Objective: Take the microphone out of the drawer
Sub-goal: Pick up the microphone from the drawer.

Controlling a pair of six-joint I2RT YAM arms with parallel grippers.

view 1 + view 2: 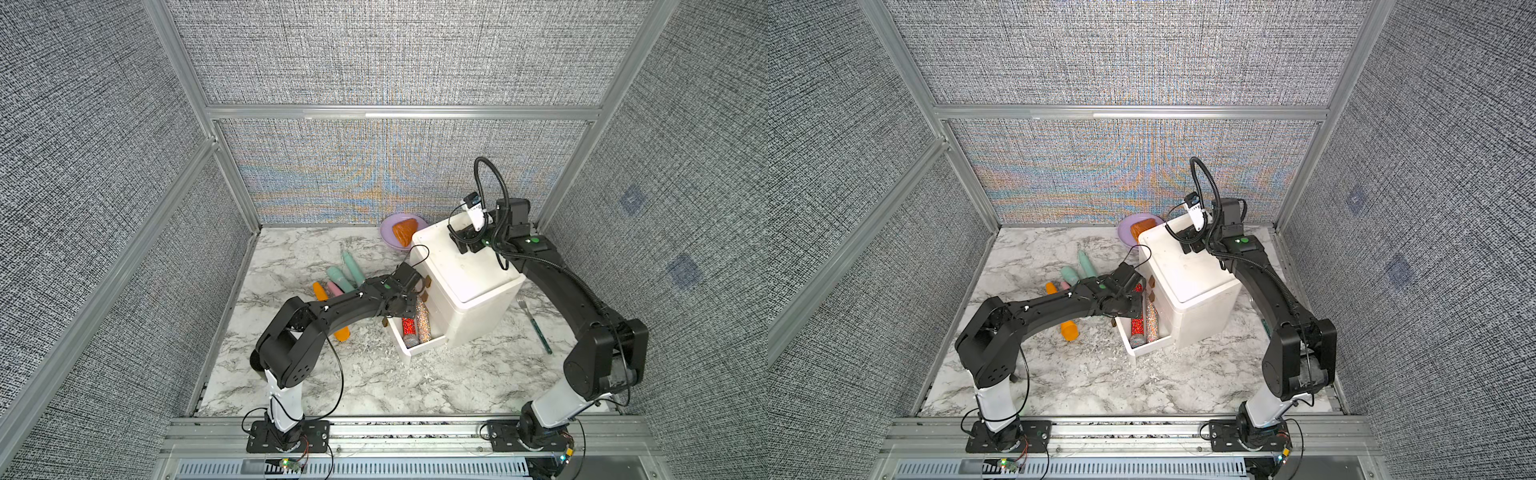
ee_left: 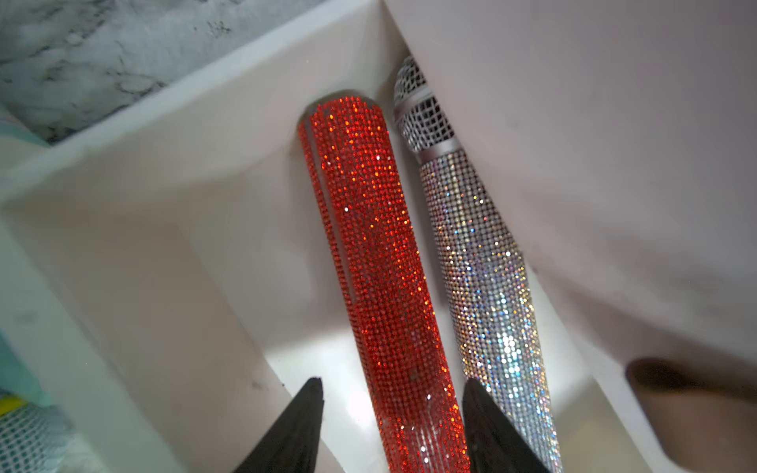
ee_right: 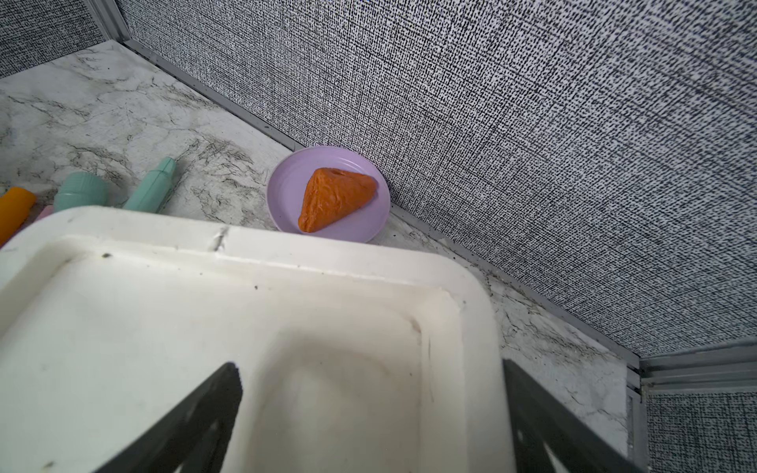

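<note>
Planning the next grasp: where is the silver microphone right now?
In both top views the silver microphone lies in the open drawer, alongside the red microphone, between it and the cabinet.

You get bright, even light from above in both top views, with only soft shadows on the bench (image 1: 374, 386). The back wall (image 1: 374, 174) shows rainbow ripples. Up close, the red microphone (image 2: 381, 254) sparkles with glare, and the drawer (image 2: 164, 184) looks blurry.
</note>
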